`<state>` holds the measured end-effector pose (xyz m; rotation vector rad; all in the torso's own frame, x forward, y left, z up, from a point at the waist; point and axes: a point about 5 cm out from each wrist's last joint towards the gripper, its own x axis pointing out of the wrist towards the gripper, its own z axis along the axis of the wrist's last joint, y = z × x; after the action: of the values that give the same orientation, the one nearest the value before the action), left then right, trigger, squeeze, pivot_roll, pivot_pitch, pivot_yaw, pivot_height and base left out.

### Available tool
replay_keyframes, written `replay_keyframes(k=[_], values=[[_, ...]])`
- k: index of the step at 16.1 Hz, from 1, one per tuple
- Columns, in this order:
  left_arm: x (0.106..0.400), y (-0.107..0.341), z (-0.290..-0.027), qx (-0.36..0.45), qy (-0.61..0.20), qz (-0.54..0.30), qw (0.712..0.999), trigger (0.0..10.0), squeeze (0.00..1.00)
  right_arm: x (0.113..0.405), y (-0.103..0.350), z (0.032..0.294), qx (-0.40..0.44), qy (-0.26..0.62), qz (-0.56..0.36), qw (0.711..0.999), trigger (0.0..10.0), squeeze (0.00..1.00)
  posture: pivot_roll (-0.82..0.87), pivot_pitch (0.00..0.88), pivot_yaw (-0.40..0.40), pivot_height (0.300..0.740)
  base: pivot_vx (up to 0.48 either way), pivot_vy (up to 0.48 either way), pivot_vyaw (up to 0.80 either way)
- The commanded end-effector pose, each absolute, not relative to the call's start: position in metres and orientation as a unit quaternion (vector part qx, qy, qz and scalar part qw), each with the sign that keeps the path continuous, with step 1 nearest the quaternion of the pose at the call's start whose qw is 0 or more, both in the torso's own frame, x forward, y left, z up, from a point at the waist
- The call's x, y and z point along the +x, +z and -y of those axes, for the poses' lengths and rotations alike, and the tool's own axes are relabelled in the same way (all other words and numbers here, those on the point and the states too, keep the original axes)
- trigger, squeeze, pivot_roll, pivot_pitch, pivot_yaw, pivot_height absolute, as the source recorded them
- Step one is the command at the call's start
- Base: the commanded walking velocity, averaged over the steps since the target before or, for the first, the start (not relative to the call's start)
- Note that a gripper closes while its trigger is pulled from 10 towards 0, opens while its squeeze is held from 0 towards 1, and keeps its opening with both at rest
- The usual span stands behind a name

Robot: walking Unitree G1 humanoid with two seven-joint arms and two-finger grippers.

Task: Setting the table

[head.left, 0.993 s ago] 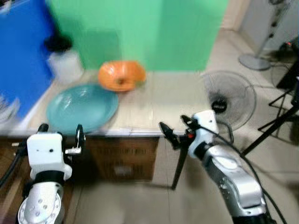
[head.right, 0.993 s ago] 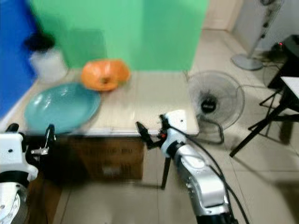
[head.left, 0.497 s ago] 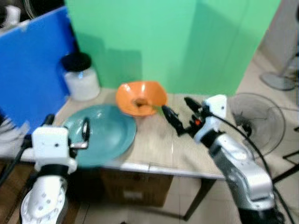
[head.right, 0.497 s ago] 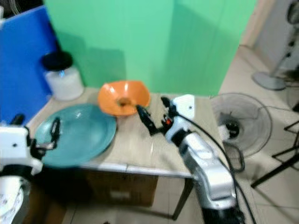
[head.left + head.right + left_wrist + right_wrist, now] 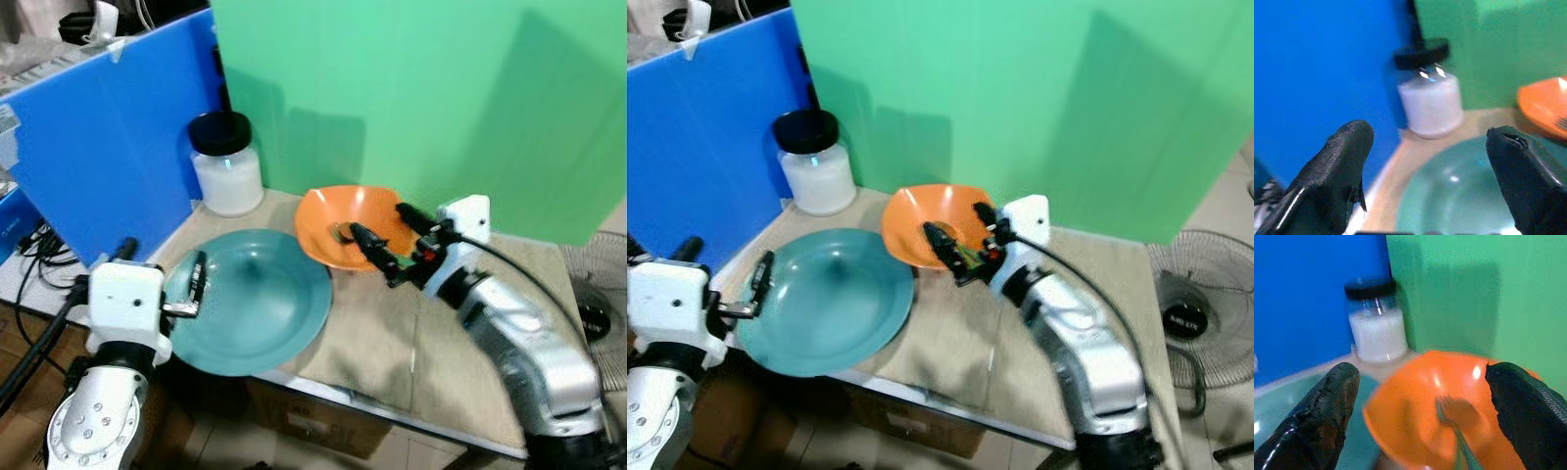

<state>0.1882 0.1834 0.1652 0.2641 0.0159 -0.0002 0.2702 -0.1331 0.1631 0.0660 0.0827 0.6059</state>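
Head views: I had the table in front of me, with a green backdrop behind it and a blue panel on my left. On it sat a teal plate, near the front edge. An orange bowl stood just behind the plate, its rim overlapping the plate's far edge, with a fork lying inside. A jar with a black lid and white contents was at the back left corner. A floor fan stood off to the right of the table.

The left gripper hovered at the plate's near-left rim, jaws apart. The right gripper reached out over the bowl, jaws spread wide, nothing held.

Left wrist view: the fingers were wide apart, empty. Between them I saw the plate, the jar beyond it, and the bowl's edge to one side.

Right wrist view: the fingers were wide apart. The bowl sat between them, the fork inside it, blurred. The jar stood behind, against the blue panel.
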Motion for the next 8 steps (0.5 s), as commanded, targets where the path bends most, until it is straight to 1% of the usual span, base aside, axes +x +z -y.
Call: replay_keyframes(k=[1, 4, 6, 7, 8], values=[[0.189, 0.165, -0.184, 0.132, -0.007, -0.018, 0.991, 10.0, 0.00, 0.271, 0.163, 0.132, 0.038, 0.312, -0.054, 0.948, 10.0, 1.00, 0.05, 0.000, 0.032, 0.740, 0.000, 0.000, 0.00], [0.191, 0.168, -0.180, 0.128, -0.071, -0.031, 0.989, 10.0, 0.00, 0.284, 0.168, 0.111, 0.013, 0.343, -0.117, 0.932, 10.0, 1.00, 0.05, 0.000, 0.038, 0.740, 0.000, 0.000, 0.00], [0.191, 0.173, -0.169, 0.122, -0.158, -0.036, 0.979, 10.0, 0.00, 0.298, 0.174, 0.092, -0.012, 0.365, -0.140, 0.920, 10.0, 1.00, 0.04, 0.000, 0.045, 0.740, 0.000, 0.000, 0.00], [0.191, 0.174, -0.165, 0.122, -0.190, -0.040, 0.973, 10.0, 0.00, 0.305, 0.177, 0.083, -0.025, 0.370, -0.145, 0.917, 10.0, 0.96, 0.04, 0.000, 0.047, 0.740, 0.000, 0.000, 0.00], [0.191, 0.175, -0.162, 0.120, -0.217, -0.044, 0.968, 10.0, 0.00, 0.313, 0.180, 0.073, -0.041, 0.372, -0.152, 0.915, 10.0, 0.18, 0.03, 0.000, 0.047, 0.740, 0.000, 0.000, 0.00]])
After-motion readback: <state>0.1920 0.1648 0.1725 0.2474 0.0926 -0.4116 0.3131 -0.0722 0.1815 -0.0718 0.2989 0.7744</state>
